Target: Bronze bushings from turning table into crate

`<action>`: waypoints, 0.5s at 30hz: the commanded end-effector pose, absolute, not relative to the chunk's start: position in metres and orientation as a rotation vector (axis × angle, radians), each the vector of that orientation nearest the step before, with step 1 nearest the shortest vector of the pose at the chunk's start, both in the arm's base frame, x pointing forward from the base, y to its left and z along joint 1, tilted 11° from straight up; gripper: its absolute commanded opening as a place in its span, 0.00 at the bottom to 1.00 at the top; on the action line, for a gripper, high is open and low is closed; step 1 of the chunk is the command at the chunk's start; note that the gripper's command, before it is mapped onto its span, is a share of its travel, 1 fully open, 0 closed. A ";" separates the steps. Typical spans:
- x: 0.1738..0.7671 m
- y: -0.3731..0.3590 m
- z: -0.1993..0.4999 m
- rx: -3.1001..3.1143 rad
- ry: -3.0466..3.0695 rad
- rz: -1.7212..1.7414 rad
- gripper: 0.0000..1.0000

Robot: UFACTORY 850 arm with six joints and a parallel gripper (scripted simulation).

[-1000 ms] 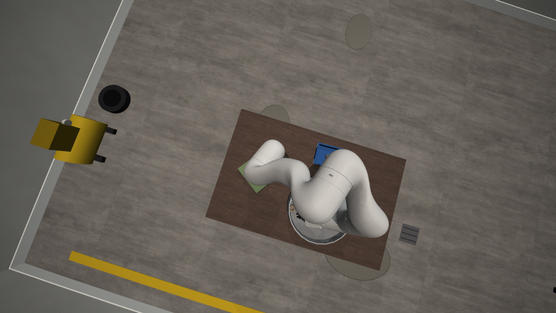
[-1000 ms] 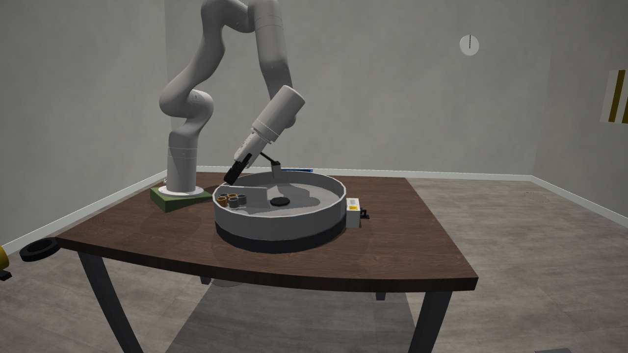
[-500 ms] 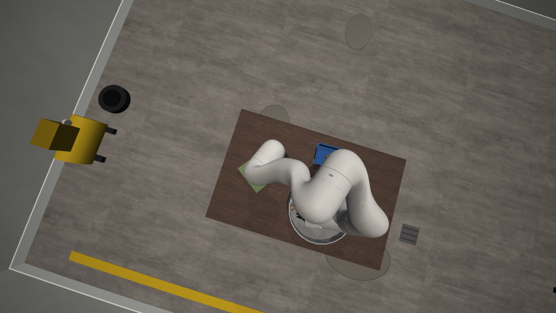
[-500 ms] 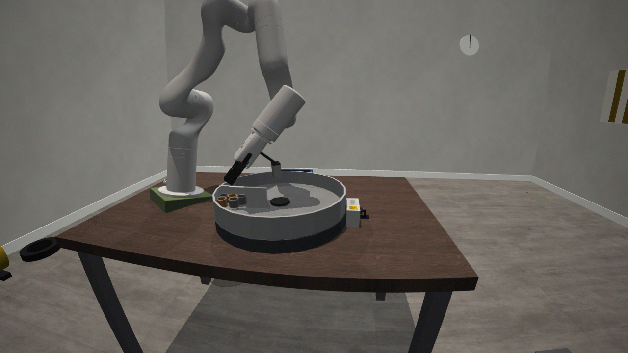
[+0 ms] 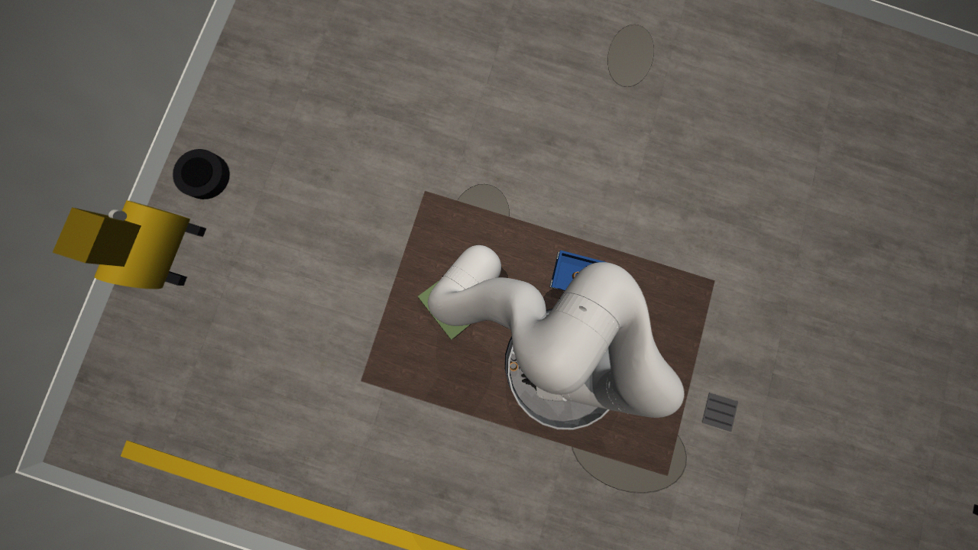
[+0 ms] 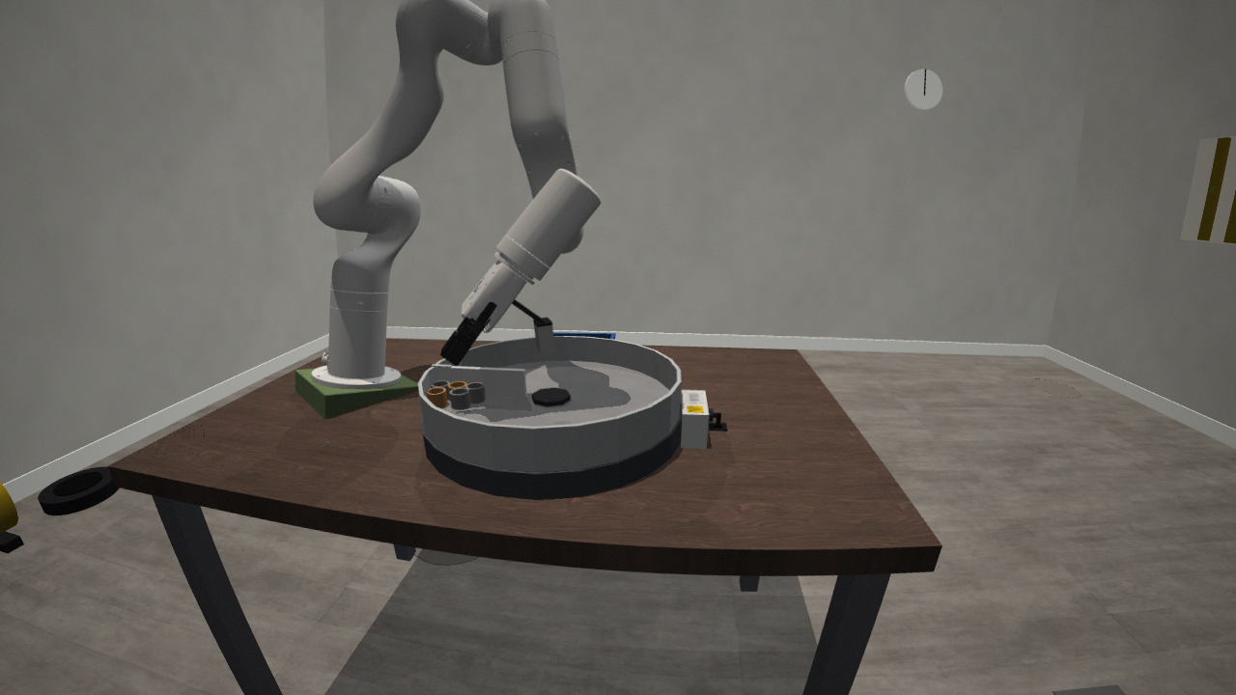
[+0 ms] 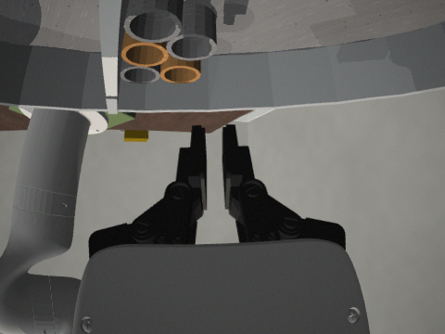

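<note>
Fingers nearly closed and gripping nothing, a robot's gripper is hovering by two bronze bushings clustered with steel ones inside the turntable, apparently lining up a pick that is calling for wider fingers.

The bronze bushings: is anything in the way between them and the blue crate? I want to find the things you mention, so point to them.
Yes. The bronze bushings (image 6: pixel 436 397) (image 7: pixel 181 75) stand inside the round turning table (image 6: pixel 552 449) (image 7: pixel 278 83), so its raised wall is between them and the blue crate (image 5: pixel 566 272) (image 6: pixel 596 335). They'd probably have to be lifted over it.
</note>
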State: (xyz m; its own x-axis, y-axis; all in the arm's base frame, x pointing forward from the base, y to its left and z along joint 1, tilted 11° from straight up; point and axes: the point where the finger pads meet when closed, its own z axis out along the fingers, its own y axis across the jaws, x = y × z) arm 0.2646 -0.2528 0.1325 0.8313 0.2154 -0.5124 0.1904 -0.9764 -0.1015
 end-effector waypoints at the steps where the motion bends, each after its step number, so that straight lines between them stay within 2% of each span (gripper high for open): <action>1: 0.267 -0.251 0.120 -2.963 -0.328 0.836 0.11; 15: 0.268 -0.250 0.112 -2.963 -0.328 0.836 0.11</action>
State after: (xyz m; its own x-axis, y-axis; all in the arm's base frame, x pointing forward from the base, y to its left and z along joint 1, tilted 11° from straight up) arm 0.2675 -0.2499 0.1114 0.8311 0.2155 -0.5126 0.1904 -0.9764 -0.1018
